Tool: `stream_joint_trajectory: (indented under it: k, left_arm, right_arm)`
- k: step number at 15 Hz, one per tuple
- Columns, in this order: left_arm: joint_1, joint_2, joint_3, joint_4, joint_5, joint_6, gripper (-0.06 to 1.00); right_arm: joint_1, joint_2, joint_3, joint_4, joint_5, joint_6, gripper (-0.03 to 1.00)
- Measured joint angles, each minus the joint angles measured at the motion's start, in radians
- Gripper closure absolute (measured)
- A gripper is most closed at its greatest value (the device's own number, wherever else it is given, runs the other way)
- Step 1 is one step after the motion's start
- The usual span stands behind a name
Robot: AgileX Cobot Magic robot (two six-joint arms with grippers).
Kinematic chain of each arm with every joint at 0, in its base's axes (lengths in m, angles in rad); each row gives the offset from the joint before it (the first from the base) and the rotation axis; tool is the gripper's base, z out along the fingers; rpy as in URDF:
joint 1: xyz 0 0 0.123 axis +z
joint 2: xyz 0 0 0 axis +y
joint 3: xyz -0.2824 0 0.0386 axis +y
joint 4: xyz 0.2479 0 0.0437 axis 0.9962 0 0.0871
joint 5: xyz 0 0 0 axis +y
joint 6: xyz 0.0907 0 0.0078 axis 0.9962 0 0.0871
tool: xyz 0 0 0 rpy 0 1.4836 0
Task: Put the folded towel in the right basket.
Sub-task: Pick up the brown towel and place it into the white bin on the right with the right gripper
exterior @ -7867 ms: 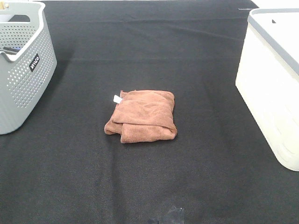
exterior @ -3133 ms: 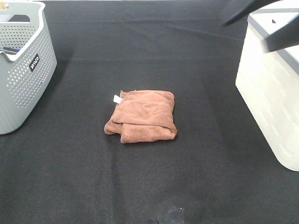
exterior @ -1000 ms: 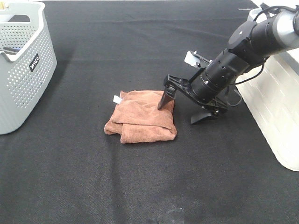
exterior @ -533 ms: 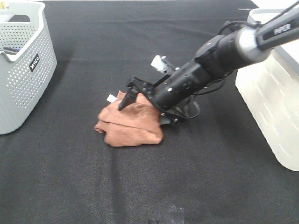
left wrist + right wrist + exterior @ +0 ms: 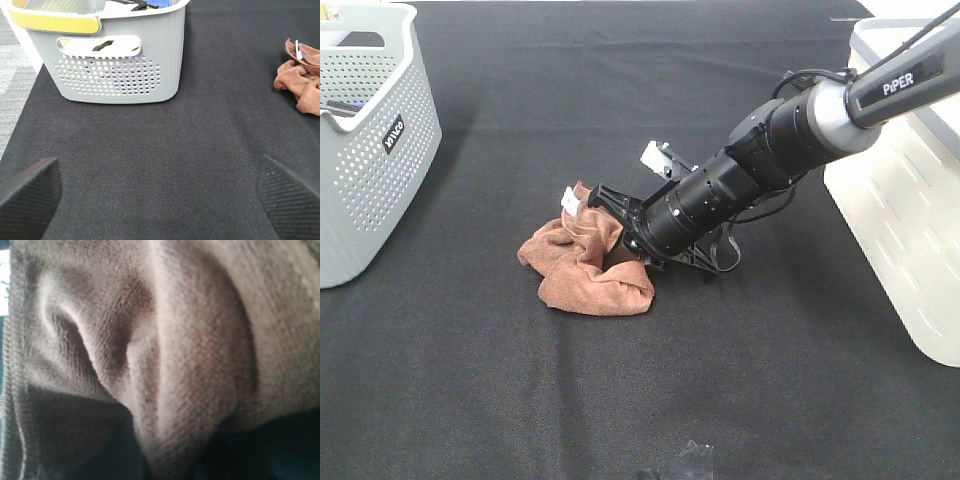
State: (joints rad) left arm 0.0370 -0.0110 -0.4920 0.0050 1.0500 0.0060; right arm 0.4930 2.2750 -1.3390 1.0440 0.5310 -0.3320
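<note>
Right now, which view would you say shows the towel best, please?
Exterior high: nearly all of the bunched towel shows. Left wrist catches only one edge; right wrist, just close-up cloth.

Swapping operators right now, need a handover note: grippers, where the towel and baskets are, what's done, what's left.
Left gripper: open, empty, over the black cloth near the grey basket.
Right gripper: pushed into the towel mid-table. The right wrist view is all towel, so I cannot tell if the jaws have closed.
Towel: bunched up, resting on the cloth, not lifted.
Right basket: at the right edge, towel not in it.
Done: reach to the towel.
Left: confirm the grip, lift, carry right, release into the right basket.
</note>
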Motion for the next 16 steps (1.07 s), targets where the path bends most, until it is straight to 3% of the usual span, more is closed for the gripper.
stream_joint_trajectory:
  k: [4, 8, 12, 15, 16]
  left_arm:
    - [0.000, 0.000, 0.000, 0.000, 0.000, 0.000, -0.04]
    - [0.000, 0.000, 0.000, 0.000, 0.000, 0.000, -0.04]
    - [0.000, 0.000, 0.000, 0.000, 0.000, 0.000, -0.04]
    - [0.000, 0.000, 0.000, 0.000, 0.000, 0.000, -0.04]
    - [0.000, 0.000, 0.000, 0.000, 0.000, 0.000, -0.04]
  right_arm:
    - [-0.017, -0.060, 0.015, -0.038, 0.099, -0.047, 0.83]
    - [-0.110, -0.383, 0.018, -0.156, 0.248, -0.019, 0.83]
    - [-0.335, -0.765, -0.004, -0.223, 0.374, -0.015, 0.83]
    - [-0.538, -0.896, -0.071, -0.413, 0.453, 0.020, 0.83]
    - [-0.538, -0.896, -0.071, -0.413, 0.453, 0.020, 0.83]
